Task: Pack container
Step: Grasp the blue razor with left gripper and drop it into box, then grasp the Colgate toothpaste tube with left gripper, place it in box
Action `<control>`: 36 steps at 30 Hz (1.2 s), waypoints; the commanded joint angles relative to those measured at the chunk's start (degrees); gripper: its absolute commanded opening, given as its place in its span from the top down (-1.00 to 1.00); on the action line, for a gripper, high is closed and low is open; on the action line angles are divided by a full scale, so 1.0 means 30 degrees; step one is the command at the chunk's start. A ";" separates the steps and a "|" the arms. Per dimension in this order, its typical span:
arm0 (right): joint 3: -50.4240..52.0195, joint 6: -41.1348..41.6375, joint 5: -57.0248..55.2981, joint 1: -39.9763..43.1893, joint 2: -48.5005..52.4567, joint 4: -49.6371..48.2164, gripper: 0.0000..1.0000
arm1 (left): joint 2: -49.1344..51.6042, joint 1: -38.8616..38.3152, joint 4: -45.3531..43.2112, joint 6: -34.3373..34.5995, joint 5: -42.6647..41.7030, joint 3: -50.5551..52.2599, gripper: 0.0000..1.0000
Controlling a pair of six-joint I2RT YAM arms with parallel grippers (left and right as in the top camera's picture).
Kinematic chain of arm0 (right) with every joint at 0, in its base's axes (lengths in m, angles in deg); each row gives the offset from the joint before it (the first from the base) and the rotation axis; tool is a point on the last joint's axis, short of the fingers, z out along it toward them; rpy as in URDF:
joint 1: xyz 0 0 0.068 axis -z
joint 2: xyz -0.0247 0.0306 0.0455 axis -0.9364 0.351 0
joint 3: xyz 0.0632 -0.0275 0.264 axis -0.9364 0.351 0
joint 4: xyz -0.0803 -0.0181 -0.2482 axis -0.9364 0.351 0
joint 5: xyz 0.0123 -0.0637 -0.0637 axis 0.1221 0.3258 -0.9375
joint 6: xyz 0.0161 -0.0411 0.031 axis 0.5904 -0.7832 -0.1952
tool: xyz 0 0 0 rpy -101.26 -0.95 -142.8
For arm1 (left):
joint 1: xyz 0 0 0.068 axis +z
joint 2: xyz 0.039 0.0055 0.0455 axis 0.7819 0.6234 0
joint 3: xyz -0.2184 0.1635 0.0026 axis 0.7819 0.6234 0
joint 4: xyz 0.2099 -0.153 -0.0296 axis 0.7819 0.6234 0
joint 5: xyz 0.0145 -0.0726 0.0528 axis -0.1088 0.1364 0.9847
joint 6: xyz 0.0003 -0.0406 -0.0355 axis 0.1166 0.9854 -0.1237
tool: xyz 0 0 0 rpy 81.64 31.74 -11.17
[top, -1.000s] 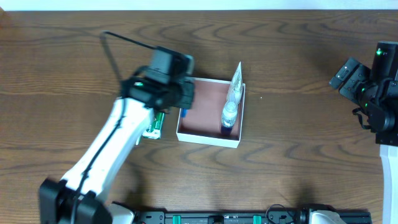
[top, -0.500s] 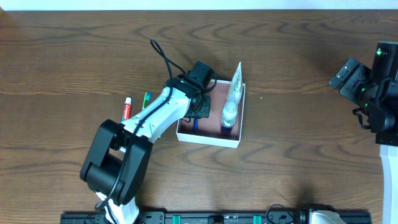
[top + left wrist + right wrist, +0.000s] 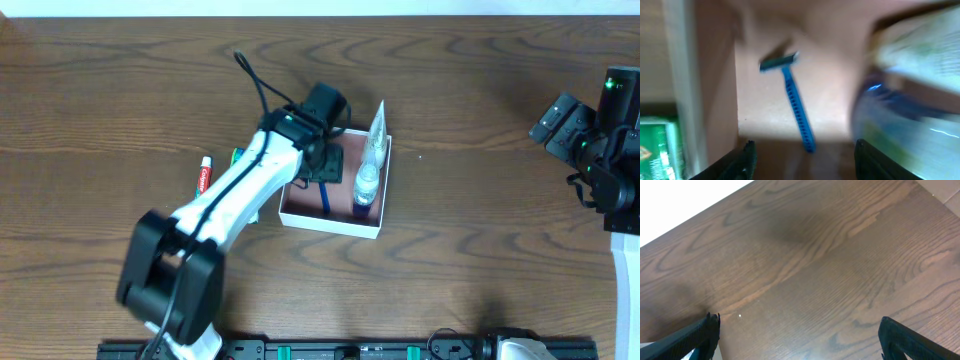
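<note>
- Left tool (image 3: 807,165) low over the container, fingers (image 3: 746,159) spread apart, nothing gripped between them.
- Just ahead of that gap: a blue razor (image 3: 792,102), flat on the pinkish-brown floor, not touching either finger.
- Handle end nearest the tool, head farthest, handle running at a slant.
- Same razor from overhead (image 3: 323,195), just below the tool, near the middle of the floor.
- Under and around the tool: the container (image 3: 330,222), a shallow square box, white outside.
- Left of the tool in the wrist view: a white side wall (image 3: 677,75) of that box, upright.
- Just past that wall, outside the box: a green pack (image 3: 657,145), blurred, print unreadable.
- Right of the tool, inside the box: a clear bottle (image 3: 366,185) with a dark lower end, along the right-hand wall.
- Blurred and large in the wrist view (image 3: 890,120).
- Beyond the bottle, farther from the tool: a white tube (image 3: 376,130), tip leaning out over the far rim, touching or just beside the bottle.
- Farther off, left of the box past the arm: a red-and-white toothpaste tube (image 3: 204,175) on the brown wooden surface (image 3: 480,240).
- Well apart, at the overhead view's right edge: the right arm (image 3: 598,145).
- Right tool (image 3: 800,342) spread apart, gripping nothing, above wood grain.
</note>
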 commanded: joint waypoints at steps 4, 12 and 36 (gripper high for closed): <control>-0.0124 -0.0044 -0.0131 0.0138 0.0022 0.0015 -0.99 | -0.4124 0.0393 0.1239 -0.0903 0.3104 -0.0969 -0.30; -0.0124 -0.0044 -0.0131 0.0138 0.0022 0.0015 -0.99 | -0.4204 0.4867 0.4932 -0.2259 0.7074 0.0539 -0.47; -0.0124 -0.0044 -0.0131 0.0138 0.0022 0.0015 -0.98 | 0.3045 1.2014 -0.1413 -0.9122 0.0117 0.3512 -0.16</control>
